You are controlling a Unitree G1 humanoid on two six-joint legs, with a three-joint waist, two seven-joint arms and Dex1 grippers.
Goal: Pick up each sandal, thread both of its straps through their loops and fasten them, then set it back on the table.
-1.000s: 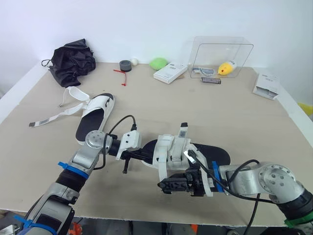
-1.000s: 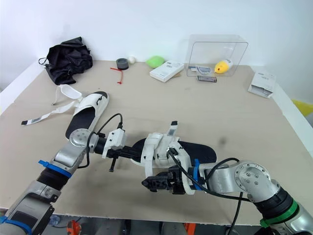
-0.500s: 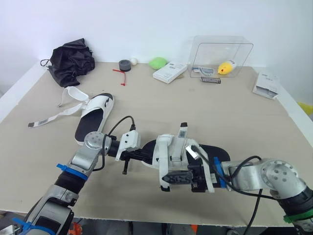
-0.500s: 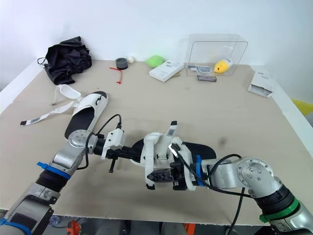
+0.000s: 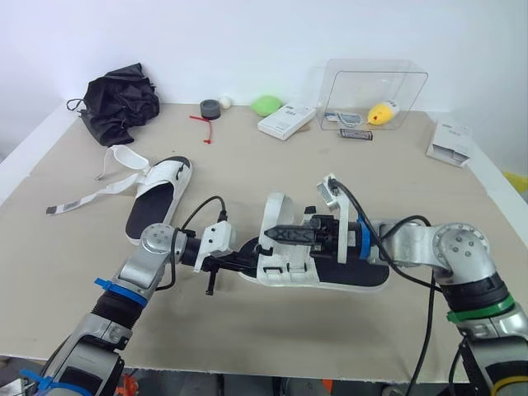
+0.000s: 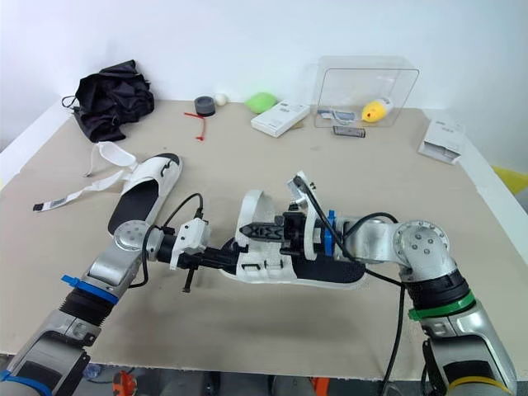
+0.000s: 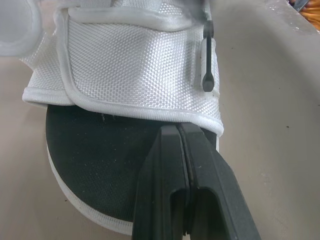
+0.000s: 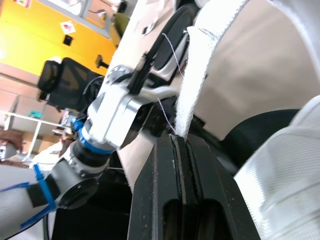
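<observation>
We cannot see whether the left gripper [image 7: 181, 131], its fingers pressed together over the black footbed [image 7: 100, 165] at the toe, pinches anything. The right gripper [image 8: 180, 142] is clamped on a white strap [image 8: 200, 75] of the sandal [image 5: 346, 276], which lies near the front edge of the beige table [image 5: 272, 173]. The second sandal [image 5: 161, 194] lies toward the left edge, straps loose; a white wall [image 5: 247, 41] stands behind

near white sandal [image 5: 285, 268] flat, strap [image 5: 275, 216] arched; second sandal [image 5: 158, 198] unstrapped, left
</observation>
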